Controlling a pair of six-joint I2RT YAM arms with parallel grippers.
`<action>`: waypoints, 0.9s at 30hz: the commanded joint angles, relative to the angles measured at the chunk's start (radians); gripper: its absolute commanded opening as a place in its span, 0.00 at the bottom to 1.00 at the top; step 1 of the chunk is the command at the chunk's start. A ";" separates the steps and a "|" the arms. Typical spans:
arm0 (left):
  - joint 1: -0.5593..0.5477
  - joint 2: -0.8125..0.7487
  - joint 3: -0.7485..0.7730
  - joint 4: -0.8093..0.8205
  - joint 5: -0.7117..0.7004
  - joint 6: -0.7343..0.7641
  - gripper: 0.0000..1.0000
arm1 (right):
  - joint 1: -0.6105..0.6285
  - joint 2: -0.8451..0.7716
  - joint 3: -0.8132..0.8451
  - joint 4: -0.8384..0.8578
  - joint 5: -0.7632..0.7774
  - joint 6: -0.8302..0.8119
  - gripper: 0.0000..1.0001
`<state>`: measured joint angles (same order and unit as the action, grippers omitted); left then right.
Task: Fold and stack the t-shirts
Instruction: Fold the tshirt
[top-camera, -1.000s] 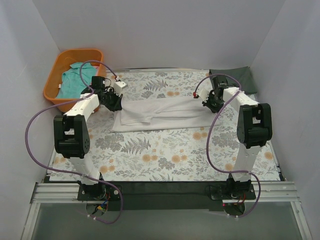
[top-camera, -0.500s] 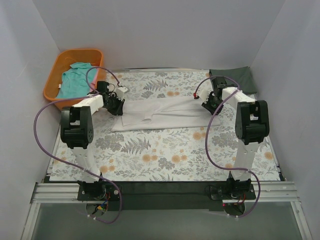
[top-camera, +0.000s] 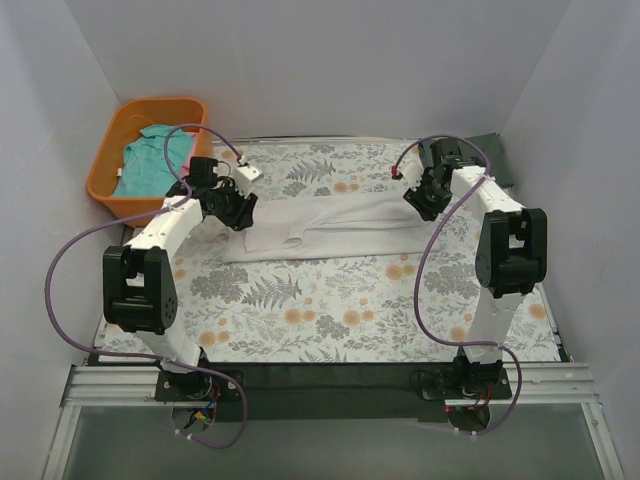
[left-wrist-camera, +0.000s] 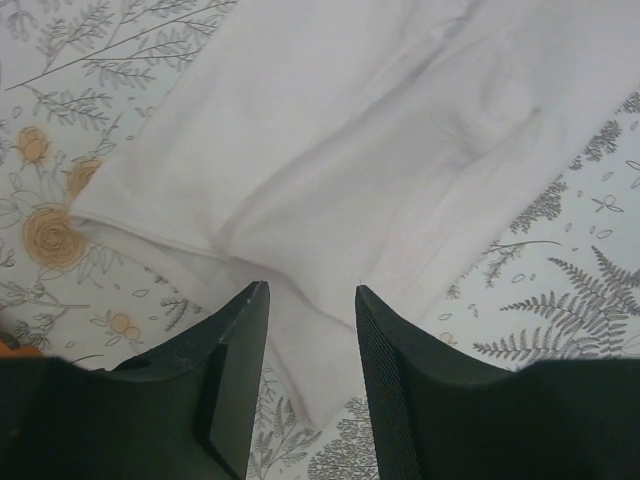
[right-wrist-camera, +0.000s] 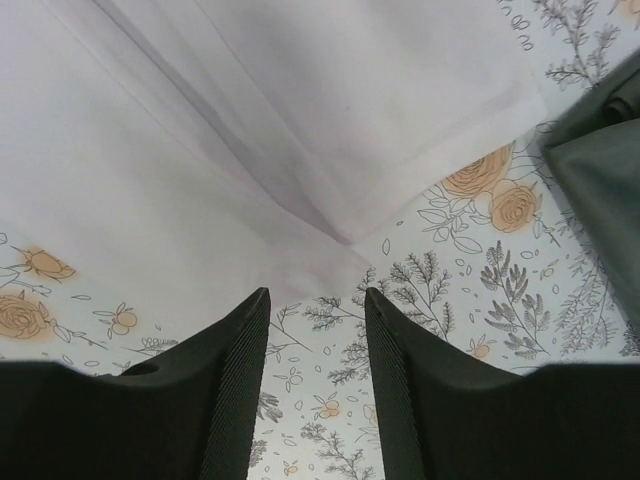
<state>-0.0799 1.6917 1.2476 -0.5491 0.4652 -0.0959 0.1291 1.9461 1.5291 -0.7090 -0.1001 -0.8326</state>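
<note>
Here the white t-shirt (top-camera: 330, 222) lies as a long, soft strip across the far half of the floral surface (top-camera: 330, 310); left fingers (left-wrist-camera: 235, 370) and right fingers (right-wrist-camera: 235, 370) hang parted and empty over its ends; open patterned surface stretches nearer; teal t-shirt (top-camera: 150, 160) in orange basket (top-camera: 100, 170).

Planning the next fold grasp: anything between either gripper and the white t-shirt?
Nothing visible. The left gripper and right gripper hang over opposite ends of the white t-shirt, jaws parted and empty, with only cloth and the floral table covering beneath. The dark t-shirt lies apart, off to the side.
</note>
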 joint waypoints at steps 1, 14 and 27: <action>-0.046 -0.020 -0.072 -0.034 -0.040 0.025 0.39 | 0.003 -0.052 0.043 -0.052 -0.046 0.046 0.41; -0.126 0.058 -0.139 0.043 -0.161 -0.050 0.44 | 0.003 -0.056 0.019 -0.060 -0.046 0.059 0.41; -0.129 0.089 -0.111 0.092 -0.175 -0.053 0.31 | 0.004 -0.067 0.003 -0.072 -0.044 0.052 0.41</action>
<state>-0.2050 1.7962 1.1080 -0.4839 0.2913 -0.1482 0.1295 1.9194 1.5372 -0.7609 -0.1307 -0.7845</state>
